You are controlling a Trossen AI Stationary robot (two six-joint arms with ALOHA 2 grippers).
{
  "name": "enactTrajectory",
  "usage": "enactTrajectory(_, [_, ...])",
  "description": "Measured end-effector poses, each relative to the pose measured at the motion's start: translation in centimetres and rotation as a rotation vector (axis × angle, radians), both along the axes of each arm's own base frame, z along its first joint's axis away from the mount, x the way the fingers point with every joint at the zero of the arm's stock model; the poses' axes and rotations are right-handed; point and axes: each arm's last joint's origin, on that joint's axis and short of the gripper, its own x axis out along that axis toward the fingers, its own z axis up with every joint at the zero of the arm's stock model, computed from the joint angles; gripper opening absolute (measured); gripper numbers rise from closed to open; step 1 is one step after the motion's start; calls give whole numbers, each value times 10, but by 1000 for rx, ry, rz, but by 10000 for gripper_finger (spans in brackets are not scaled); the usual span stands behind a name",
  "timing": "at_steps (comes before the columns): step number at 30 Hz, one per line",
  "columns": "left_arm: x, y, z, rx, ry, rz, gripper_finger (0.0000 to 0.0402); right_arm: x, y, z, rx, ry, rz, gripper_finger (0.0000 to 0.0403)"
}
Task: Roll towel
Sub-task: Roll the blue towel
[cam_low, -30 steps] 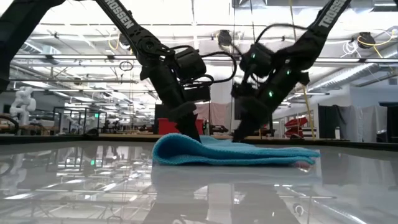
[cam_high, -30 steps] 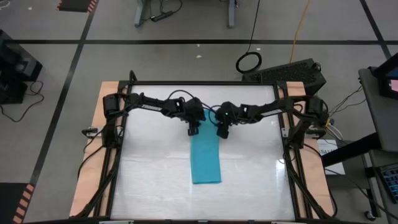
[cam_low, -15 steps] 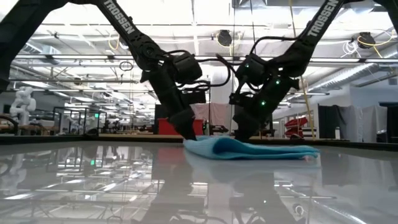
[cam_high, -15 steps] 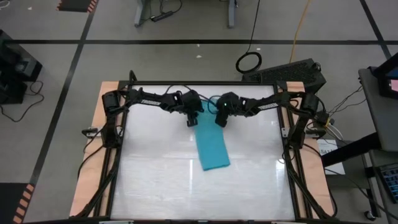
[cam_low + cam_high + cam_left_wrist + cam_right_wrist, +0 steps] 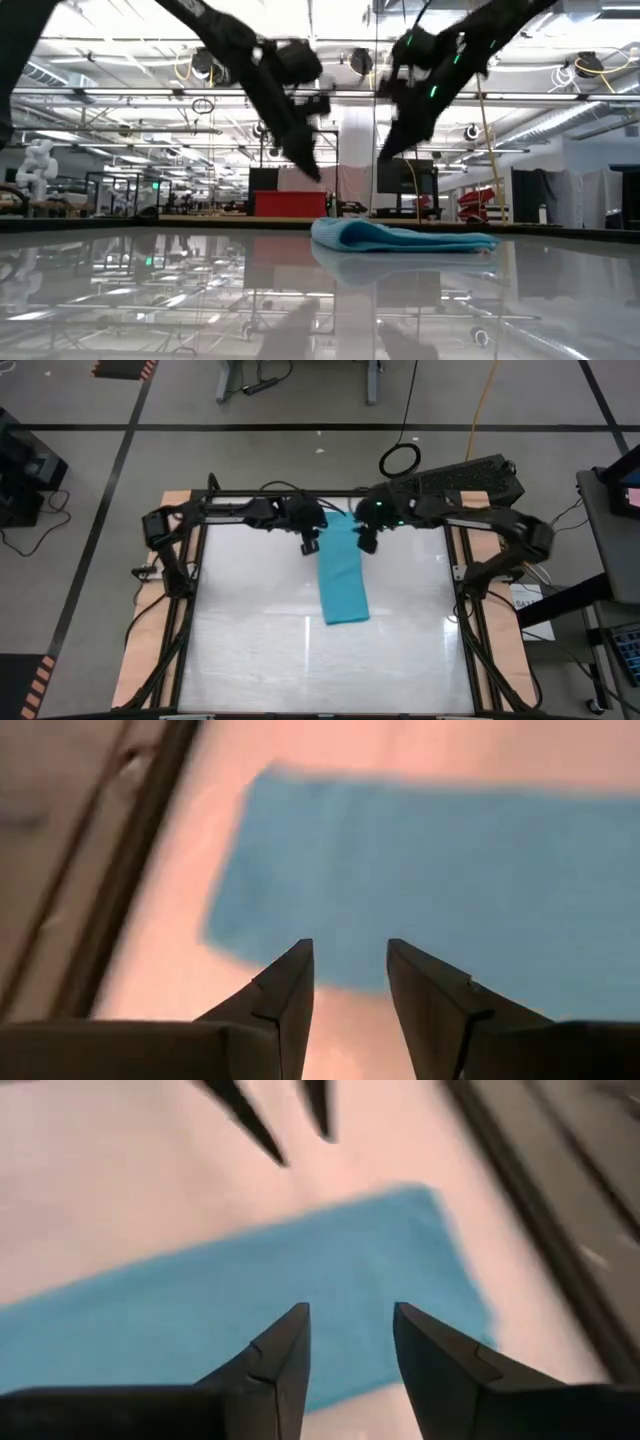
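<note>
Left pincer [image 5: 309, 546]: raised off the tabletop [image 5: 250, 650] near its far edge, just beside the towel's far left corner; fingers parted with a clear gap, nothing between them.
Right pincer [image 5: 367, 544]: also in the air, just beside the towel's far right corner; fingers parted, holding nothing.
Towel [image 5: 341, 575]: long flat turquoise strip, far end close to the tabletop's far edge, running toward the centre, slightly slanted; one slight hump at its end in the low view, otherwise flat.
Change: a second ago both pincers were down on the towel's far end and dragging it toward the far edge; now both have let go and lifted clear, and the towel lies farther back than before.
Meaning: judged as a repositioning only; no roll has formed, so rolling is yet to start.
Count: one towel; two arms, two pincers; one tabletop.
</note>
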Motion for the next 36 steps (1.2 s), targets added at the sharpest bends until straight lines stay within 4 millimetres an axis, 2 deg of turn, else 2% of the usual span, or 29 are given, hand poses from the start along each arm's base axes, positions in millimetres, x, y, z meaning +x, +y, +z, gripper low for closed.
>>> enactTrajectory(3, [0, -30, 25, -88, -94, -135, 136, -12, 28, 20, 54, -18, 191, 137])
enactTrajectory(6, [1, -65, 38, -111, -123, -232, 136, -23, 60, 29, 52, 40, 329, 137])
enactTrajectory(9, [4, -102, 44, -109, -129, -340, 136, -30, 90, 26, 54, 82, 451, 137])
enactTrajectory(13, [9, -146, 29, -83, -50, -448, 136, -34, 127, 3, 90, 87, 542, 137])
enactTrajectory(18, [13, -181, 12, -56, 10, -506, 136, -43, 162, -32, 114, 102, 592, 137])
enactTrajectory(25, [25, -212, -23, 2, 62, -542, 136, -52, 187, -62, 6, 12, 625, 137])
enactTrajectory(31, [35, -231, -54, 4, 64, -583, 142, -49, 195, -81, -29, -42, 655, 141])
enactTrajectory(36, [40, -238, -71, 7, 72, -591, 172, -40, 198, -101, -33, -3, 646, 158])
